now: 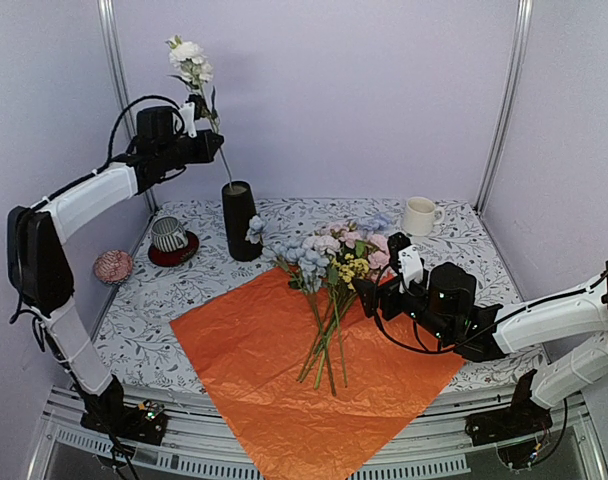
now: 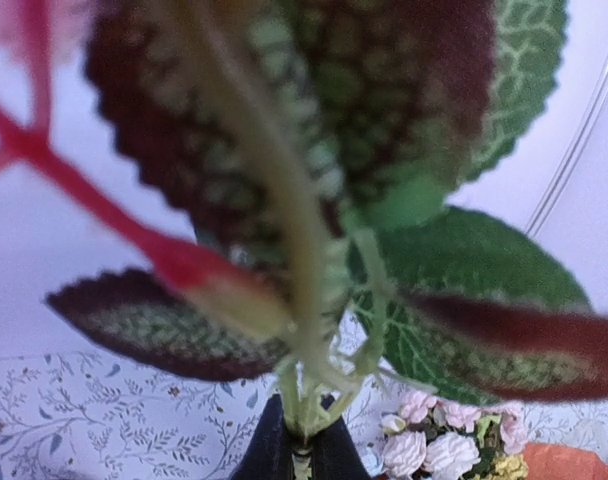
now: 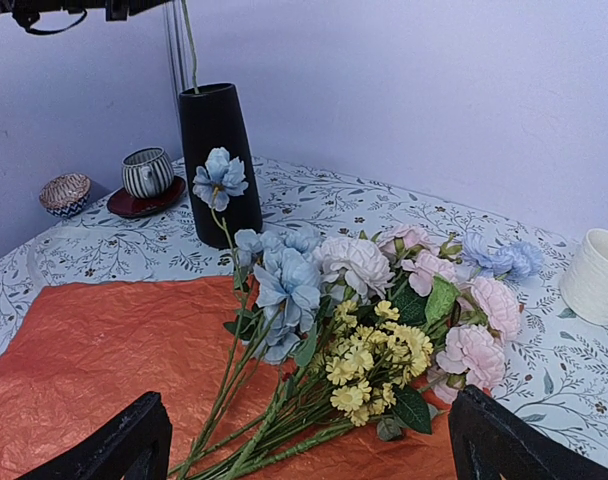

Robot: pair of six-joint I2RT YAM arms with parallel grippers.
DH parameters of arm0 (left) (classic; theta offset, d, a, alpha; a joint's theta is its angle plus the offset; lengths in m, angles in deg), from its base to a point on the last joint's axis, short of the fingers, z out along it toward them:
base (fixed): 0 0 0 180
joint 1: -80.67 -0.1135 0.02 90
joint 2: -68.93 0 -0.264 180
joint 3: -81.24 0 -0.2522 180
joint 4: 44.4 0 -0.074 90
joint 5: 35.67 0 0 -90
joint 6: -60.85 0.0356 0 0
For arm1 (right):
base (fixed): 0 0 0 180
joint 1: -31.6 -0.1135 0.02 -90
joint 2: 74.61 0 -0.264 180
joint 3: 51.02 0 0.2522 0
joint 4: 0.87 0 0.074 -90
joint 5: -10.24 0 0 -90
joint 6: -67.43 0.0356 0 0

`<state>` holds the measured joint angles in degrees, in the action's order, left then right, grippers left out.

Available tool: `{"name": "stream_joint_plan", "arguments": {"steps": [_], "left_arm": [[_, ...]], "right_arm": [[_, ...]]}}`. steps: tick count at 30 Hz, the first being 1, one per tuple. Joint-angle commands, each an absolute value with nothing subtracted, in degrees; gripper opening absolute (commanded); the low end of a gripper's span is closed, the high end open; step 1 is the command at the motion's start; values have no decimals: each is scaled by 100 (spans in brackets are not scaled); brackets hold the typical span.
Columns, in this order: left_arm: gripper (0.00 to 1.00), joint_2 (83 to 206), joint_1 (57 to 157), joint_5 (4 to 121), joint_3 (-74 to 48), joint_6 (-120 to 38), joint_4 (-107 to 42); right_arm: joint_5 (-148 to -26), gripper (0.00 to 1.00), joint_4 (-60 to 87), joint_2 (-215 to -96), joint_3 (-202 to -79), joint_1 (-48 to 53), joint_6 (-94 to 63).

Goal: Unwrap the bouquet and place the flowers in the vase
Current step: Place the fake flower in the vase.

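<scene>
Two arms, two diff jobs. L pincer (image 1: pixel 202 128) is up high at back left, clamped tight on the stem of a white flower (image 1: pixel 187 55). Bloom points up, and the stem slants down-right to the mouth of the vase (image 1: pixel 241 220). R wrist cam shows the thin stem entering the opening. L wrist cam is mostly blurred leaves close to the lens, w/ the stem running down btw the dark fingertips (image 2: pixel 269 455) at the bottom edge.

Vase stands upright toward the back of the worktop (image 1: pixel 154 300); black, tall, slim.

The other flowers (image 1: pixel 329 255) lie in a loose bunch on the orange sheet (image 1: pixel 254 350), which is spread flat. Heads (pale blue, white, pink, small yellow) point toward the back, green stems toward the near edge. One pale blue bloom (image 1: pixel 256 230) sits right by the vase's lower part; touching or not, can't tell.

R pincer (image 1: pixel 376 295) is low, just right of the bunch, jaws spread wide and holding nothing. In its own cam both fingers (image 3: pixel 119 450) show at the bottom corners w/ the bunch ahead of them.

Also there: striped cup (image 1: pixel 168 233) on red saucer (image 1: pixel 176 255) left of the vase, small patterned bowl (image 1: pixel 113 266) at far left, white mug (image 1: pixel 419 215) at back right.
</scene>
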<state>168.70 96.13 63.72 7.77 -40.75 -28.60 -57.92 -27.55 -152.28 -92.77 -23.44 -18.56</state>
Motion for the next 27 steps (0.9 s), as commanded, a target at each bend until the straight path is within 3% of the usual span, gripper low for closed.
{"name": "stream_joint_plan", "arguments": {"steps": [1, 12, 27], "left_arm": [[0, 17077, 9572, 6725, 424, -4321, -2950], [6, 17393, 9570, 6957, 16, -4503, -2994], [48, 17125, 9570, 6684, -261, -4667, -2835]], "right_arm": [[-5885, 99, -2890, -15292, -9303, -2320, -1840], [-5902, 99, -2860, -15335, -9326, -2320, -1844], [-5911, 99, -2824, -15353, -9360, -2317, -1836]]}}
